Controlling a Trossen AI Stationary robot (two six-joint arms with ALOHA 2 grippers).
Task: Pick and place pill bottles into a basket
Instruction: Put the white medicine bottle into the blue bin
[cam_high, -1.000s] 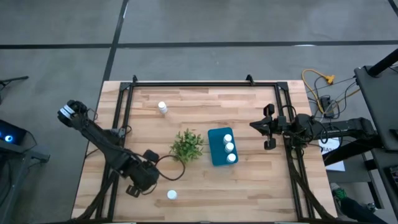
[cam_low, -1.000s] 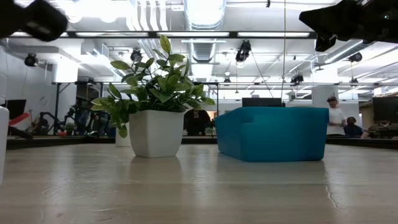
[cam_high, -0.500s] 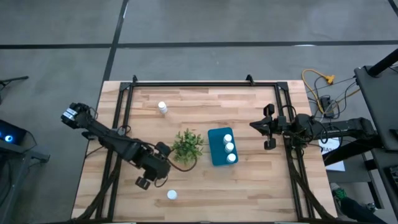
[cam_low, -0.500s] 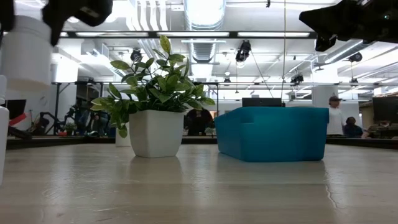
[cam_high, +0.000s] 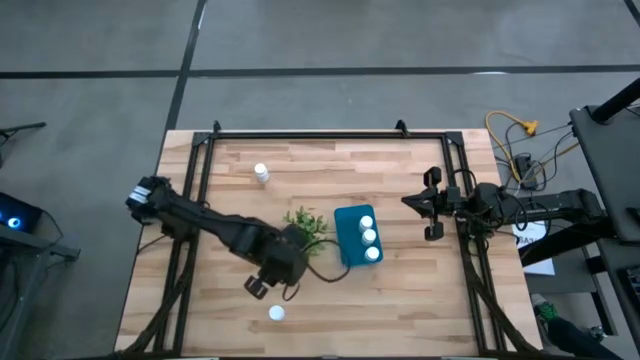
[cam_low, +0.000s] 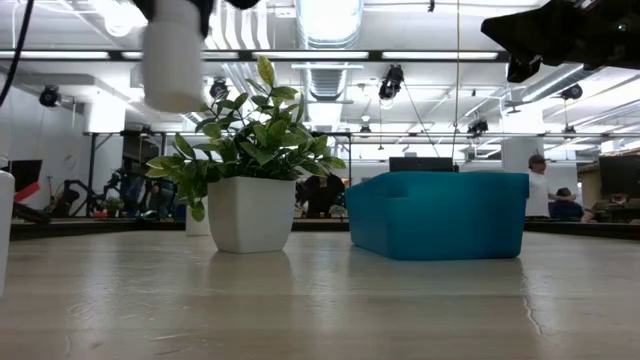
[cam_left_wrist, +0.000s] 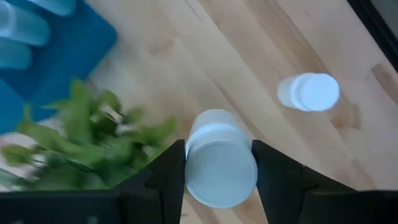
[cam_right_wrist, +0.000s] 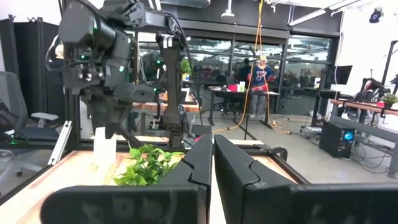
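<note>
Gripping a pill bottle (cam_left_wrist: 221, 165) between its two fingers (cam_left_wrist: 166, 171), the left gripper (cam_high: 262, 286) hangs above the table (cam_high: 420, 300) beside the plant (cam_high: 305, 228), on the side away from the basket (cam_high: 348, 240); the jaws stand partly apart, spread only as wide as the bottle's body, which sits upright with its cap facing the wrist camera. In the low view the bottle (cam_low: 172, 60) rides high off the tabletop. It looks light, rigid and smooth-sided, so I judge it could slip or twist if squeezed off-centre; the sound hold is across the round body below the cap, as here, with the pads on opposite sides. Three bottles (cam_high: 368, 238) already stand in the basket, one loose bottle (cam_high: 276, 313) lies near the table's front edge just below the held one, and another (cam_high: 261, 173) stands toward the far edge. Being tiny and top-heavy, each would tip easily if nudged. The right gripper (cam_high: 410, 203) waits with its fingers pressed together and empty, off to the basket's right.
</note>
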